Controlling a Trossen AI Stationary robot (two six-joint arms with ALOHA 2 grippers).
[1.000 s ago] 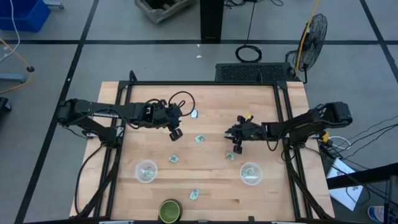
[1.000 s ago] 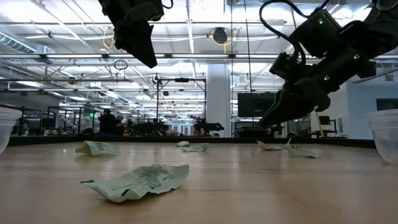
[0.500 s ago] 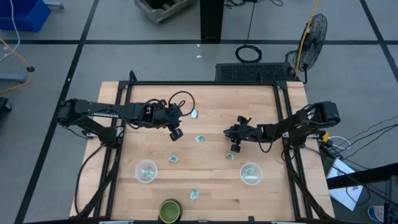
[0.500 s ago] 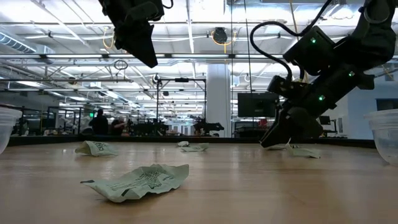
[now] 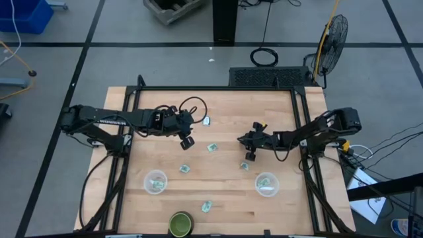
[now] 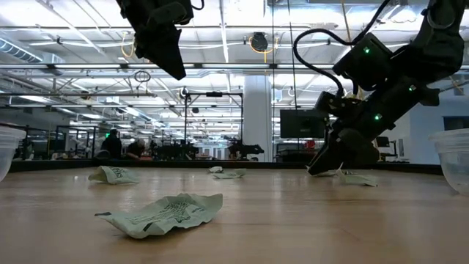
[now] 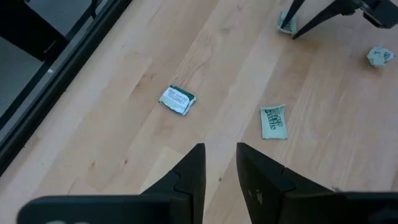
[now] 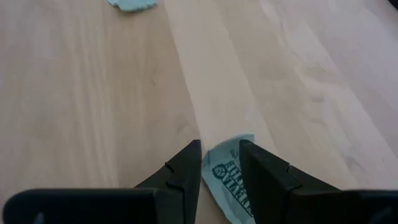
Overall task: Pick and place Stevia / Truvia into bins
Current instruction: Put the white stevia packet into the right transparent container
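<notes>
Looking down on the table (image 5: pixel 225 106), six packets lie loose on the wood: one by the left hand (image 5: pixel 205 121), one at centre (image 5: pixel 212 147), one nearer the front (image 5: pixel 184 170), one near the front edge (image 5: pixel 207 207), one under the right hand (image 5: pixel 244 165), and one just in front of it. Two clear cups stand toward the front, left cup (image 5: pixel 156 182) and right cup (image 5: pixel 266 184); each holds something pale, but a count of it cannot be made out. A dark green container (image 5: pixel 180 223) sits at the front edge, partly cut off.

Right hand (image 8: pixel 217 155) is down at the table with its fingers slightly apart, straddling one end of a packet (image 8: pixel 233 177); the rest of that packet is hidden behind the fingers, and whether they touch it cannot be told.

Left hand (image 7: pixel 219 163) hangs well above the table, fingers slightly apart and holding nothing.

At table height the cups are cut off at both edges, and the far packets are too small to count.
</notes>
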